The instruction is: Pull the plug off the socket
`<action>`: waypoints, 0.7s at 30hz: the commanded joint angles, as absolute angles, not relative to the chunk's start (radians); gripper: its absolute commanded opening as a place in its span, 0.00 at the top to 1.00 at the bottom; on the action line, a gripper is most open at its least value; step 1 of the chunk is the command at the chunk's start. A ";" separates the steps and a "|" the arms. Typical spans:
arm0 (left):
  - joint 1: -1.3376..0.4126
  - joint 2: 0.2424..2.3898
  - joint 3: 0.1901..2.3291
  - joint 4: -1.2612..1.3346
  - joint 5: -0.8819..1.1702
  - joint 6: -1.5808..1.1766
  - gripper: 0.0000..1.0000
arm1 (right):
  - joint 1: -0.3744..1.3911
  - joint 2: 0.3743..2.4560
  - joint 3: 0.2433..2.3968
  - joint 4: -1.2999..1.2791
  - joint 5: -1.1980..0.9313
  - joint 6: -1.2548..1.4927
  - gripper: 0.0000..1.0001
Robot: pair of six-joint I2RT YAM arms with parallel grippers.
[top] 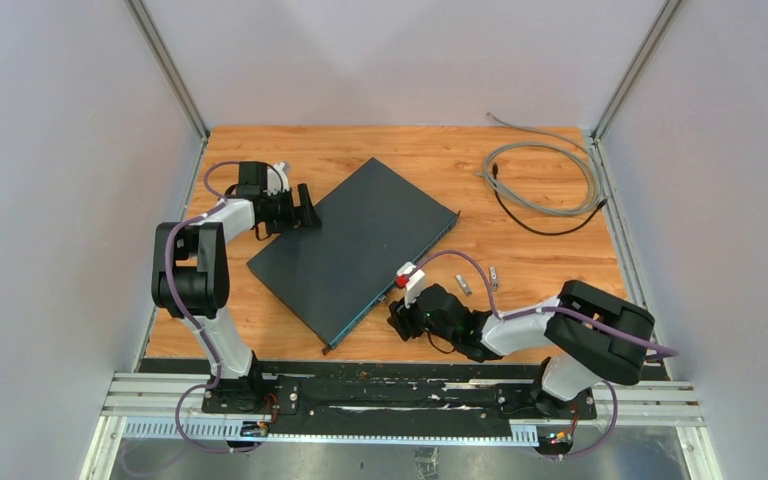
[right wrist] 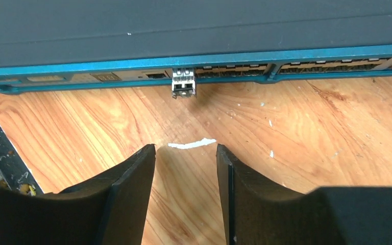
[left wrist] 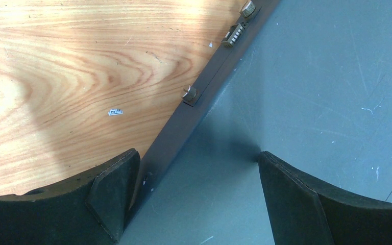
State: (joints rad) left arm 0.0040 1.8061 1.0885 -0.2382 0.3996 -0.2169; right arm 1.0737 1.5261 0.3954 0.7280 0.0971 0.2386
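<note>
**Plug sits in its socket, right gripper lined up just short of it**

Plug [right wrist: 184,83], a small metal piece, juts from a socket in the teal front face of a flat dark box [top: 350,245] that lies at an angle on the wooden table [top: 540,270]. In the right wrist view it sits near the left end of that face, beside a long row of other sockets.

The right gripper [right wrist: 185,150] is low over the table and pointed at the front face. Its jaws are partly open and hold nothing. The plug lies ahead of the gap between them, near but clearly apart from the fingertips, and almost on the gap's centre line.

The left gripper [left wrist: 196,155] is at the back edge of the box with its jaws spread wide and nothing clamped. One finger hangs beside the box's back wall and the other is over its top. Whether either finger touches the box cannot be told.

The step in hand looks like the approach, with no grasp made yet. The next move calls for the right gripper to go straight forward until its fingers flank the plug's sides. It would then close firmly and draw back along the line of the socket, not sideways. The box is loose on the table and may slide with the pull, so the left gripper probably needs to brace it.
</note>
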 commanded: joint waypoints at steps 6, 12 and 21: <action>-0.014 1.881 1.036 -0.400 0.307 -0.190 0.12 | 1.084 1.506 0.472 0.608 0.142 0.144 0.41; -0.014 1.881 1.035 -0.399 0.313 -0.190 0.12 | 1.083 1.556 0.524 0.664 0.137 0.152 0.40; -0.014 1.878 1.034 -0.396 0.320 -0.190 0.13 | 1.074 1.629 0.586 0.669 0.182 0.157 0.57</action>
